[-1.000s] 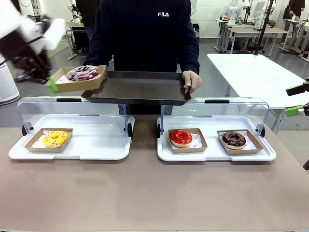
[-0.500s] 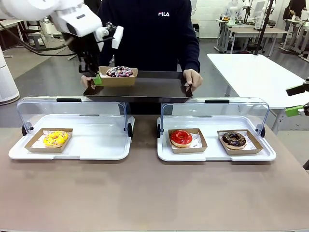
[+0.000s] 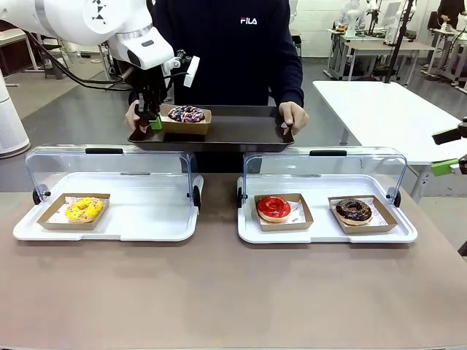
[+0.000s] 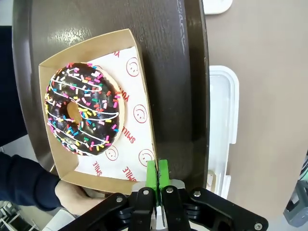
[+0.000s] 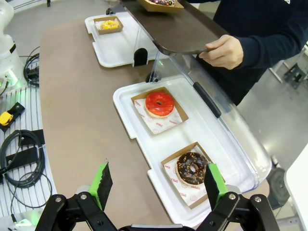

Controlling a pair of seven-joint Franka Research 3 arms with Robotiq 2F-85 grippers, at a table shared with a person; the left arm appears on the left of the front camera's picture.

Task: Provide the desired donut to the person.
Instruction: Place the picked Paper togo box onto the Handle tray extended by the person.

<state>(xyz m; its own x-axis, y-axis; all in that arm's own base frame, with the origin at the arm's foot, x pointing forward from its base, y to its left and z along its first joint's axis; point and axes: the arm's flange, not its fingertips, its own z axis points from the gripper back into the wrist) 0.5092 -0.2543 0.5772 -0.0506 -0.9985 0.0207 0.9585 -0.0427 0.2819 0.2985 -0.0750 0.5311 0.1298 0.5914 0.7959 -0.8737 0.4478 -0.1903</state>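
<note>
we see left end effector (image 4: 157, 169) clenched, grasping corner rim of cardboard box (image 4: 96, 43). box holds sprinkled chocolate donut (image 3: 187, 114) at left end of dark tray (image 3: 241, 133); box rests on tray. person (image 3: 226, 51) holds tray, one hand (image 3: 292, 117) on tray's right edge. right end effector (image 5: 156, 183) released, fingers wide, well right of tray, above bench (image 5: 82, 110). on bench below tray: yellow donut (image 3: 84, 209), red donut (image 3: 273, 208), chocolate donut (image 3: 354, 211).

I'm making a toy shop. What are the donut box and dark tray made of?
Box: looks like brown cardboard, matte, with folded walls. Tray: probably plastic, dark brown and slightly shiny, with a faint wood-grain pattern; can't be sure.
</note>
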